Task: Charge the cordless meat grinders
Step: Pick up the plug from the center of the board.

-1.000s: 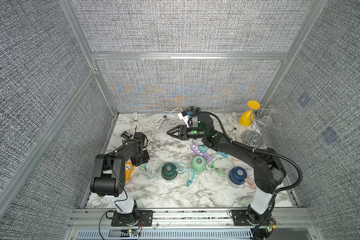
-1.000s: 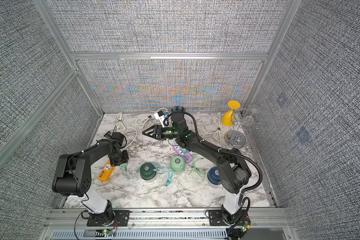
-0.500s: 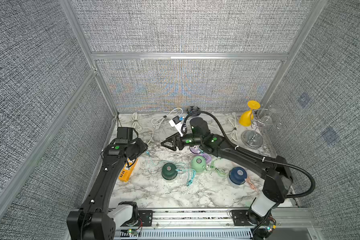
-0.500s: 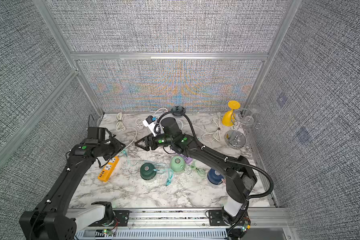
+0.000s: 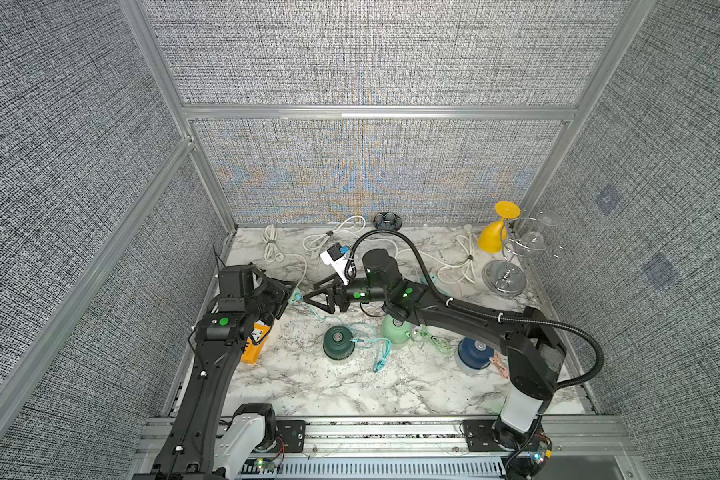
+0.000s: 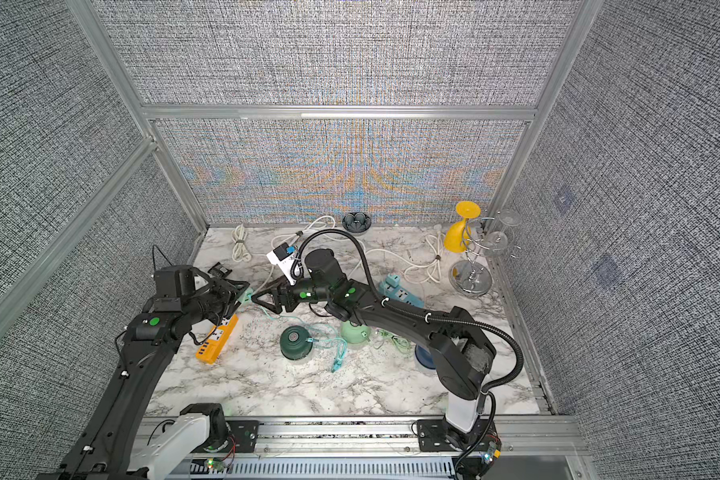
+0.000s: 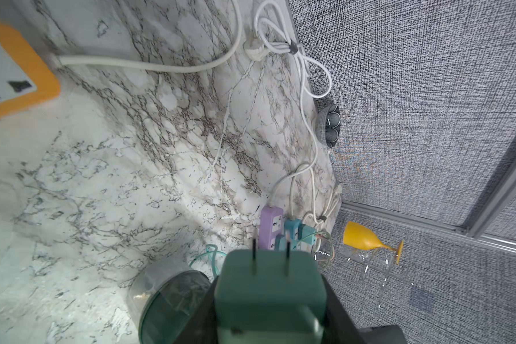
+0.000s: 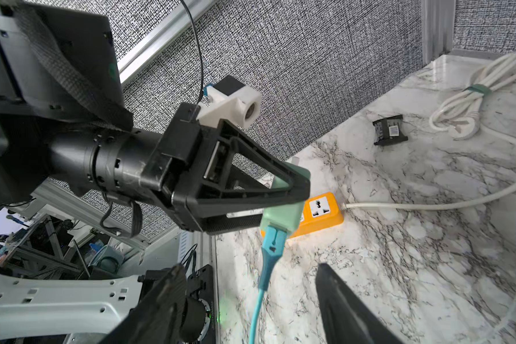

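left gripper [image 8: 289, 195] clamped on a mint-green plug adapter [image 8: 282, 213], raised near the orange power strip [image 6: 218, 340]; a teal cable [image 8: 267, 256] hangs from the adapter. right gripper [image 5: 309, 298] just beside it, jaws apart, holding nothing. dark green grinder [image 5: 339, 341], mint green grinder [image 5: 395, 333] and navy blue grinder [image 5: 474, 353] stand in a row on the marble table [image 5: 308, 390].
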{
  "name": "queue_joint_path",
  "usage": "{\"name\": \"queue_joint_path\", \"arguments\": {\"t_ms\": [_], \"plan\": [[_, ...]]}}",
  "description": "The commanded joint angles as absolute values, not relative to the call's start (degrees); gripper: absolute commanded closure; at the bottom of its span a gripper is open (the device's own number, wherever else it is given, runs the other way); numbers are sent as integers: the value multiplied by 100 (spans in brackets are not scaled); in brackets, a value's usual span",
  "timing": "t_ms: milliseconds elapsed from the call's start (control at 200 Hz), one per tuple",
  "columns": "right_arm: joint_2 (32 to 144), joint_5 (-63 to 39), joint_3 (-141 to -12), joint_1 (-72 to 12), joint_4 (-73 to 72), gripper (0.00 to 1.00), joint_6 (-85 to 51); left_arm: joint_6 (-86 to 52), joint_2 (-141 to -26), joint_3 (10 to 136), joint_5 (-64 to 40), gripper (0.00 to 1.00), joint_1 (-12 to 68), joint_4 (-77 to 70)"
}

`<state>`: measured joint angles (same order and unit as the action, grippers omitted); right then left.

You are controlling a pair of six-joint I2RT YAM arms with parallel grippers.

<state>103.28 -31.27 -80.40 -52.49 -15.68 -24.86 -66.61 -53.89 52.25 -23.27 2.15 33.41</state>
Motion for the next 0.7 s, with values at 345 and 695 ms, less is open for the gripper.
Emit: {"name": "queue_joint_path", "arguments": {"t_ms": [345,695], "plan": [[10809,-2502,-8562,-5463,-1715,26,-2567,-7723,-5132,4993,-2533,100,175,2466],[11183,-2355,-8894,-5594,-1834,38,-2745,-7943,-4940,4899,-2538,100,171,2381]]}}
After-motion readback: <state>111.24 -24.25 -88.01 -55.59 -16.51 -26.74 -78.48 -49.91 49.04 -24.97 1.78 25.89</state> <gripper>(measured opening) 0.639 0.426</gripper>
